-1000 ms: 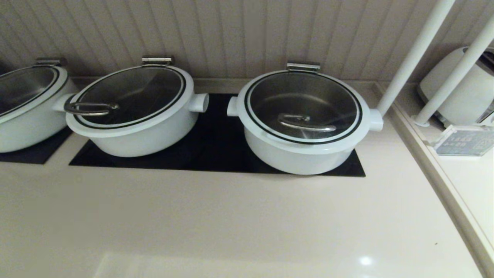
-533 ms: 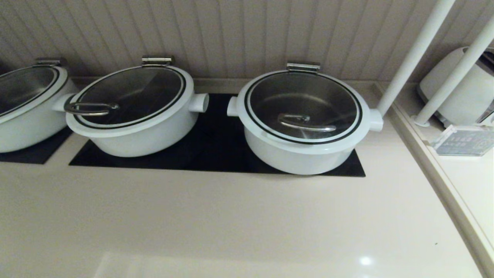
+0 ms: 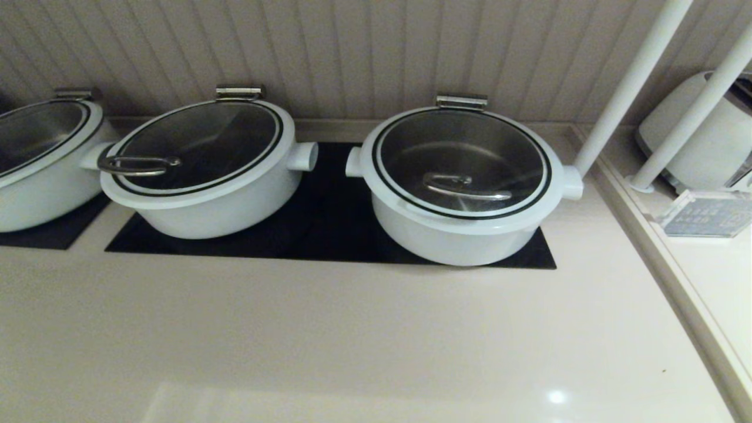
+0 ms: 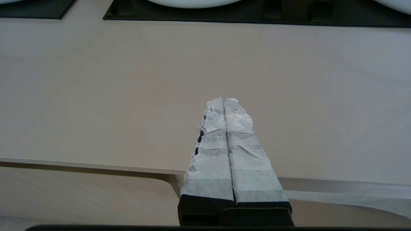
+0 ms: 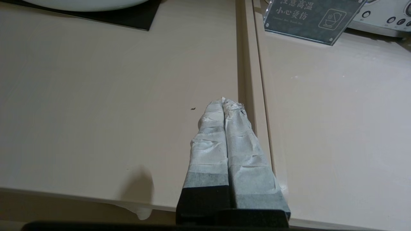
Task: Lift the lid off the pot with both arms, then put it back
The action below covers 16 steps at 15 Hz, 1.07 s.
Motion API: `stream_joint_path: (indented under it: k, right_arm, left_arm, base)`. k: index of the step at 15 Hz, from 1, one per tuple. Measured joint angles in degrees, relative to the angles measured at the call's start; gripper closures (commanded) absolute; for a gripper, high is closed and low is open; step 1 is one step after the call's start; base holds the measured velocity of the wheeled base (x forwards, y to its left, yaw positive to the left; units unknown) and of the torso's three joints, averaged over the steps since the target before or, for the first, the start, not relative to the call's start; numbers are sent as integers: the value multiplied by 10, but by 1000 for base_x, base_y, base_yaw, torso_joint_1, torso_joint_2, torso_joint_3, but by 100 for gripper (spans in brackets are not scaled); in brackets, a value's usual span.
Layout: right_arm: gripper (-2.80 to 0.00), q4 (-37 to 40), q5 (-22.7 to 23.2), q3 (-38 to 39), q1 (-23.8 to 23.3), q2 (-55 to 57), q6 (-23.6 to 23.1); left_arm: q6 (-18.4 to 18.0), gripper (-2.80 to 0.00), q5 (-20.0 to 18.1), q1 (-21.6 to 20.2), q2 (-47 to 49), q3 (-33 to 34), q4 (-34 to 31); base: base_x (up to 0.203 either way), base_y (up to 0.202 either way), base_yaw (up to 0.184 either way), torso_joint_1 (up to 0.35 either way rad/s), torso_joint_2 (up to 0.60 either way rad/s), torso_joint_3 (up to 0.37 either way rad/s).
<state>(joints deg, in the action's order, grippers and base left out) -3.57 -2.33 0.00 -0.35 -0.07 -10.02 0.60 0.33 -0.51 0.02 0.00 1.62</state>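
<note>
The pot [image 3: 464, 238] is round and white and stands at the right end of the black hob panel [image 3: 329, 229], with stub handles at both sides and a steel hinge plate [image 3: 461, 101] at the back. The glass lid [image 3: 464, 150] sits closed on it, its low steel bar handle [image 3: 467, 187] near the centre. Neither arm shows in the head view. My left gripper [image 4: 223, 100] is shut and empty, low over the counter's front edge. My right gripper [image 5: 223, 101] is shut and empty, over the front of the counter beside a raised strip.
A like white pot [image 3: 202, 170] with a rim loop handle [image 3: 138, 165] stands left of it, and a third pot [image 3: 41, 158] at the far left. Two white posts [image 3: 628, 88], a white appliance [image 3: 699, 141] and a sign plate [image 5: 313, 19] stand to the right, beyond the raised strip [image 5: 252, 80].
</note>
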Motion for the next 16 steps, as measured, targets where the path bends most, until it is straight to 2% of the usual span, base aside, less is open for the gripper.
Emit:
stream_joint_path:
  k: [16]
  right_arm:
    - [0,0,0,0,0,0,0]
  left_arm:
    - [0,0,0,0,0,0,0]
  base:
    - [0,0,0,0,0,0]
